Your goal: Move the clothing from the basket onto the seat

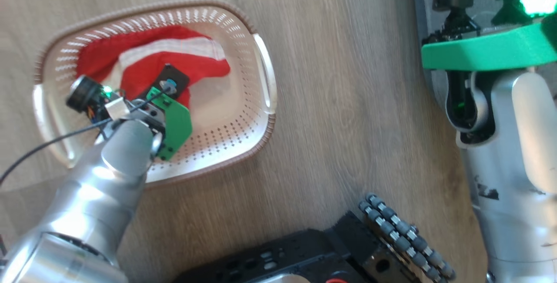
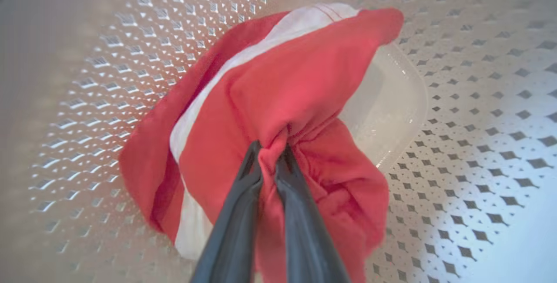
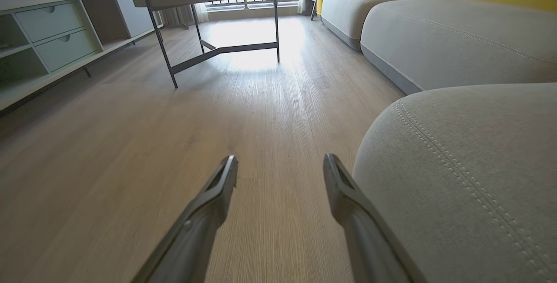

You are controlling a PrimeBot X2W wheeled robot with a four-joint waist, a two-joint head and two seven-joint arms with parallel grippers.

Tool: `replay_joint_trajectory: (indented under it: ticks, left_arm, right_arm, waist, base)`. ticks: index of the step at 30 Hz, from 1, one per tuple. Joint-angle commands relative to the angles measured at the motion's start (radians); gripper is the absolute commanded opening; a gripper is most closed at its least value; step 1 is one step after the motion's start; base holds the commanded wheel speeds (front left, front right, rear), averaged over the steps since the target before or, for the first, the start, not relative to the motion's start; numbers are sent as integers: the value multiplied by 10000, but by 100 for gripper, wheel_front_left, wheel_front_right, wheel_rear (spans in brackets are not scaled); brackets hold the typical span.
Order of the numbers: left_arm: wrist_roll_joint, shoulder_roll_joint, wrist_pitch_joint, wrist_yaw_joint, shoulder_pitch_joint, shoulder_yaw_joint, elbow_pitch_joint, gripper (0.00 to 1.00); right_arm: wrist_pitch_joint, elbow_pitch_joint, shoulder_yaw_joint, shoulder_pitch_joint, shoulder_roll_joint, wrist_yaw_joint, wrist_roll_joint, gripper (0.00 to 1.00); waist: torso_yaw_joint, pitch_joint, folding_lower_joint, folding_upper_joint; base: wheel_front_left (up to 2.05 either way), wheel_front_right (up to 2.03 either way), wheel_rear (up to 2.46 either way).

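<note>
While the clothing [image 2: 304, 78] lies bunched in the basket [image 1: 226, 122], the left gripper [image 2: 270, 154] has its two dark fingers pinched almost together on a raised fold of the red fabric near the middle of the heap. The garment is bright red, with a broad white band running across it and a thin red line of stitching on the white at its far end. The cloth puckers into tight creases where the fingers bite and spreads loosely around them over part of the basket's bottom. The basket is cream-white with rows of small diamond holes, a brown rim and pale side handles, and it stands on the wood floor [image 1: 348, 78]. Seen from the head, the left arm [image 1: 87, 196] reaches down into it from the lower left. The right gripper [image 3: 280, 170] hangs well apart from the basket, fingers spread wide with nothing between them. It is over the floor just beside the grey seat [image 3: 457, 178], whose rounded corner carries a double line of light stitching.
</note>
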Motion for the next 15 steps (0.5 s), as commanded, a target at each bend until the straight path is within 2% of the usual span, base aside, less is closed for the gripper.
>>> replay_joint_trajectory:
  ticks: [1,10,15]
  left_arm:
    - [-75,40,-126,-27,328,200,-80,0]
    - [-748,-367,-920,-28,1113,281,-227,0]
    - [-1435,-389,-1246,-239,1761,167,-1040,0]
  right_arm:
    - [-44,-249,54,469,-73,69,-43,100]
    - [-44,151,42,1090,-375,69,-131,100]
    - [-44,386,32,1518,-483,69,-180,100]
  waist:
    - [385,-523,0,0]
    - [1115,-2227,0,0]
    - [1504,-3146,0,0]
  base:
    - [0,0,0]
    - [0,0,0]
    - [0,0,0]
